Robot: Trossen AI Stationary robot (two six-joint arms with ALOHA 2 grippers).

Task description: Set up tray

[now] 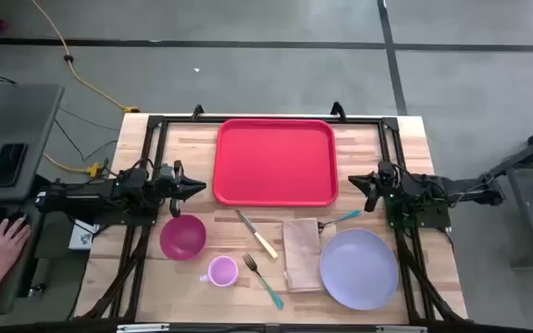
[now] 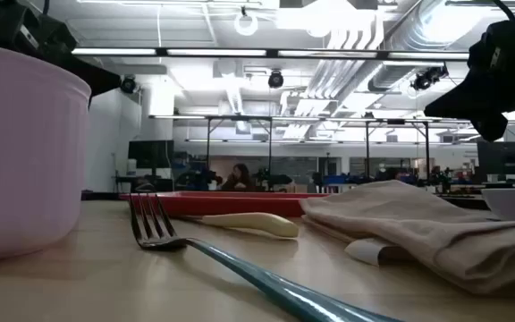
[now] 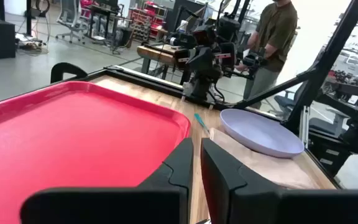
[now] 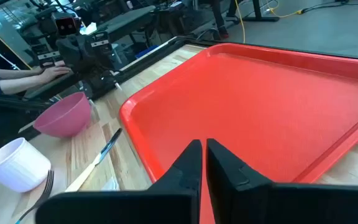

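Observation:
The red tray (image 1: 276,162) lies flat on the far middle of the table and is bare; it also shows in the left wrist view (image 3: 73,143) and the right wrist view (image 4: 266,106). My left gripper (image 1: 199,188) hovers slightly open beside the tray's left edge, pointing right (image 3: 195,147). My right gripper (image 1: 353,183) hovers shut beside the tray's right edge, pointing left (image 4: 202,147). Neither touches anything. On the near half of the table rest a pink bowl (image 1: 183,237), a lavender cup (image 1: 222,271), a knife (image 1: 257,235), a teal-handled fork (image 1: 265,282), a folded beige napkin (image 1: 302,254) and a lavender plate (image 1: 359,268).
A teal utensil handle (image 1: 346,217) sticks out by the plate's far edge. A black frame (image 1: 155,125) runs along the table's far and side edges. A person's hand (image 1: 7,242) rests on a desk left of the table. Another person (image 3: 275,34) stands beyond the right arm.

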